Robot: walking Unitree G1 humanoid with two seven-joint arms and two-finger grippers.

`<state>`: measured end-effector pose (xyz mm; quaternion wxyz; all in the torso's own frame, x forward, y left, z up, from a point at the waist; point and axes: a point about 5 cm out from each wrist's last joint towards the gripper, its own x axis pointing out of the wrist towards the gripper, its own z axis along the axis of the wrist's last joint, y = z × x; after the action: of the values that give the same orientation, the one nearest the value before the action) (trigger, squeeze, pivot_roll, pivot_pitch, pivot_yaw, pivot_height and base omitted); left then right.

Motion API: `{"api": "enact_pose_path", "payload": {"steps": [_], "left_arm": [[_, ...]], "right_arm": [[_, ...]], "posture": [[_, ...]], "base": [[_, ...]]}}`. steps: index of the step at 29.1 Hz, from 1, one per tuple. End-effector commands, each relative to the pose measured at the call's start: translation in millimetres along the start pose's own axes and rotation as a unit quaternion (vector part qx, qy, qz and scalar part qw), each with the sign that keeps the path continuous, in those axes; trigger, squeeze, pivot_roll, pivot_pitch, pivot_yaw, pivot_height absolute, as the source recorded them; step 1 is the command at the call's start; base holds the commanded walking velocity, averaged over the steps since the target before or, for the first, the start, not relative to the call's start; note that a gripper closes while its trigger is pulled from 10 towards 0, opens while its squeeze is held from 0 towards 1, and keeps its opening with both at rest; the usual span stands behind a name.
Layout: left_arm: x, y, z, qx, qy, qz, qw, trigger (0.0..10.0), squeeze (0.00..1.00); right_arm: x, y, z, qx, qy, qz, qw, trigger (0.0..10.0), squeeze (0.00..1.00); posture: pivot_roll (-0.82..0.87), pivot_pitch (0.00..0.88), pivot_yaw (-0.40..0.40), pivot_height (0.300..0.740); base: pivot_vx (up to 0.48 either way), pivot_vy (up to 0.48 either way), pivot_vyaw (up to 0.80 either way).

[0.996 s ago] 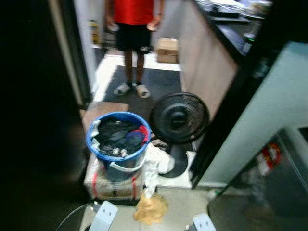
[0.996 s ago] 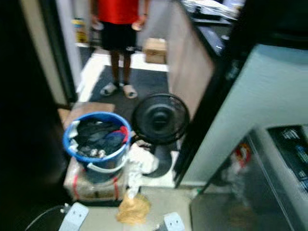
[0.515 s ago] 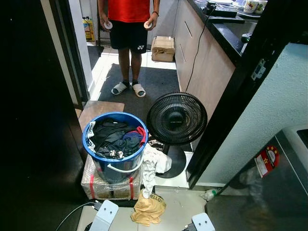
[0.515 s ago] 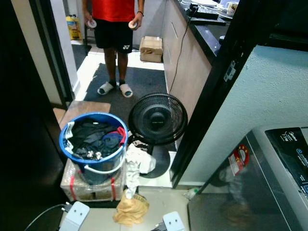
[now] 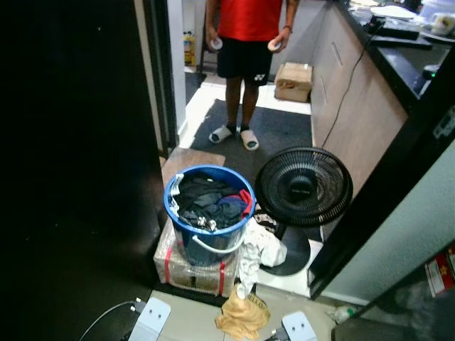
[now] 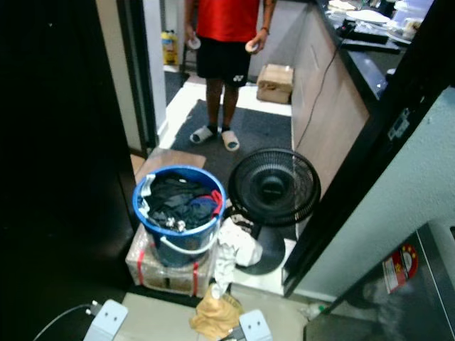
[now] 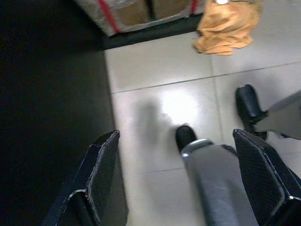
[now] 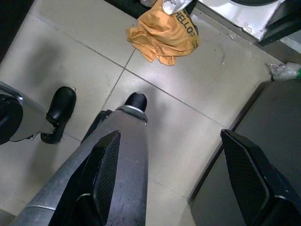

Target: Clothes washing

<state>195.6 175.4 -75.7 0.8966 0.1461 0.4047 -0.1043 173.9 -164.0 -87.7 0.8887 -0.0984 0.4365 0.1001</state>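
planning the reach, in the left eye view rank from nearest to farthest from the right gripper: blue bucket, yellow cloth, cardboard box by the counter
1. yellow cloth, on the floor just ahead of the right gripper
2. blue bucket, on a wrapped box, ahead and to the left
3. cardboard box, far down the hallway beside the person

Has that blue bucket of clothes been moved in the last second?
No. The blue bucket sits on the same wrapped box, with the black fan at the same side. The whole picture slid sideways, so the camera turned, not the bucket.
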Motion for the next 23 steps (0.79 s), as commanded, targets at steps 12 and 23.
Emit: {"api": "enact_pose_path", "payload": {"steps": [12, 23], "left_arm": [[-0.6, 2.8, -3, 0.019, 0.008, -0.006, 1.0, 10.0, 0.0], [-1.5, 14.9, -1, 0.039, 0.007, -0.004, 0.999, 10.0, 0.0]], "right_arm": [[0.2, 2.0, -1, 0.018, 0.005, -0.008, 1.0, 10.0, 0.0], [1.1, 12.2, -1, 0.048, 0.004, -0.005, 0.999, 10.0, 0.0]], "posture": [[0.05, 0.0, 0.04, 0.74], [0.05, 0.0, 0.066, 0.74]], "base": [[0.0, 0.0, 0.0], [0.0, 0.0, 0.0]]}}
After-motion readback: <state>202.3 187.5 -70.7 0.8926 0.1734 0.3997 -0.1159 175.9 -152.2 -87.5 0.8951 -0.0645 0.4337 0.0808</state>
